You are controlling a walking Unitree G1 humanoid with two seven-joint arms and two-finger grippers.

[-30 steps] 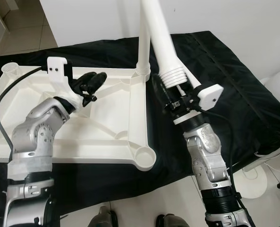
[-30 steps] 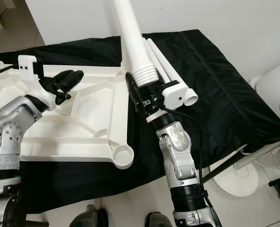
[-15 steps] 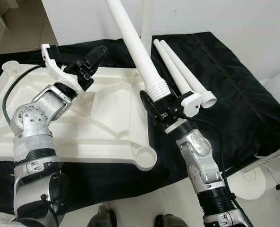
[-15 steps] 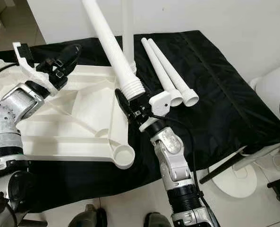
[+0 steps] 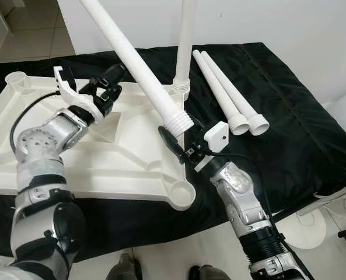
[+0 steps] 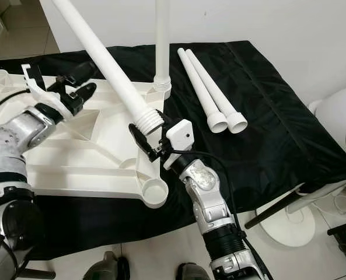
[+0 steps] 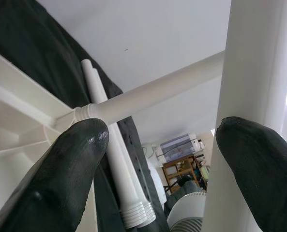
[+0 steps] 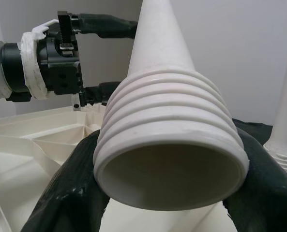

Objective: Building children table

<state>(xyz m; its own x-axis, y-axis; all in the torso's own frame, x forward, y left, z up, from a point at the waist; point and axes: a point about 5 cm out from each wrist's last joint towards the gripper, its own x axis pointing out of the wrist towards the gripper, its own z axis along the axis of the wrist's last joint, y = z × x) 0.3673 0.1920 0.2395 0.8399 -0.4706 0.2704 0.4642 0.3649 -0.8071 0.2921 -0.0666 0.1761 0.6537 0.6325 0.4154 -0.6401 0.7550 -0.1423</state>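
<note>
- Since a second ago the right tool [image 5: 175, 140] has swung the held leg [image 5: 126, 55] over to lean up and leftward across the tabletop [image 5: 126, 157], and the left tool [image 5: 102, 87] has turned beside it.
- The right tool grips that leg at its ribbed, threaded end; the left tool's fingers stand wide apart, holding nothing, close to the shaft.
- 1 leg [image 5: 184, 41] stands upright in the far corner socket; 2 spare legs [image 5: 228, 93] lie on the black-covered surface [image 5: 289, 128].
- The step in hand looks like fitting leg 2. Next, the threaded end must meet the near corner socket [image 5: 178, 191] and turn in.
</note>
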